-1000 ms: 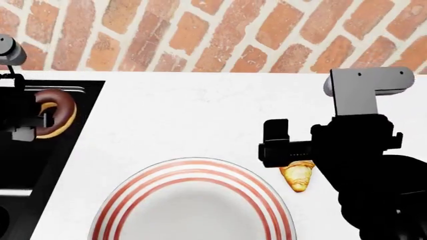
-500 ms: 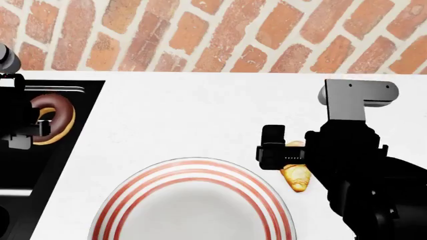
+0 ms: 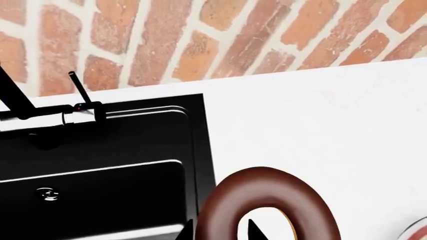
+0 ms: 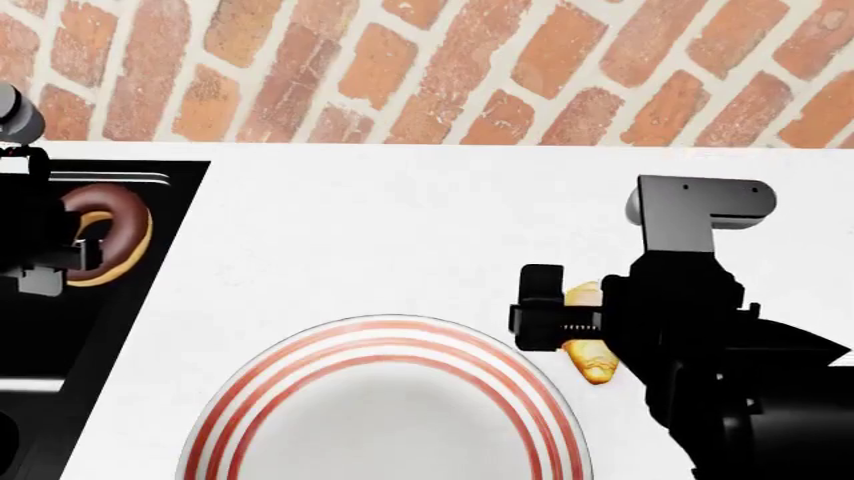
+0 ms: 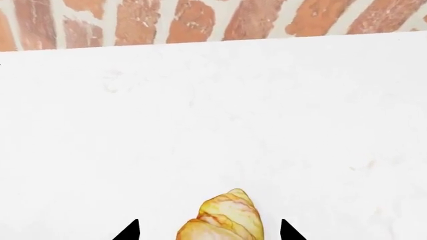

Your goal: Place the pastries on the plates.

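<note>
The chocolate-glazed doughnut (image 4: 123,228) hangs in my left gripper (image 4: 64,252) above the black sink at the far left. In the left wrist view my left gripper (image 3: 220,231) is shut on the doughnut's ring (image 3: 267,195), one fingertip through the hole. The golden croissant (image 4: 597,362) lies on the white counter just right of the white red-ringed plate (image 4: 267,400). My right gripper (image 4: 583,322) is open and low around it. In the right wrist view the croissant (image 5: 223,217) sits between the fingertips (image 5: 130,231) with gaps on both sides. The blue plate is out of view.
A black sink (image 4: 80,330) is set into the counter's left end, with its tap (image 3: 80,107) at the back. A brick wall (image 4: 427,70) runs behind the white counter (image 4: 400,230). The plate's edge shows in the left wrist view (image 3: 419,229).
My right gripper has moved down and forward, so its jaws now straddle the croissant. My left gripper with the doughnut shifted slightly left and then held still.
</note>
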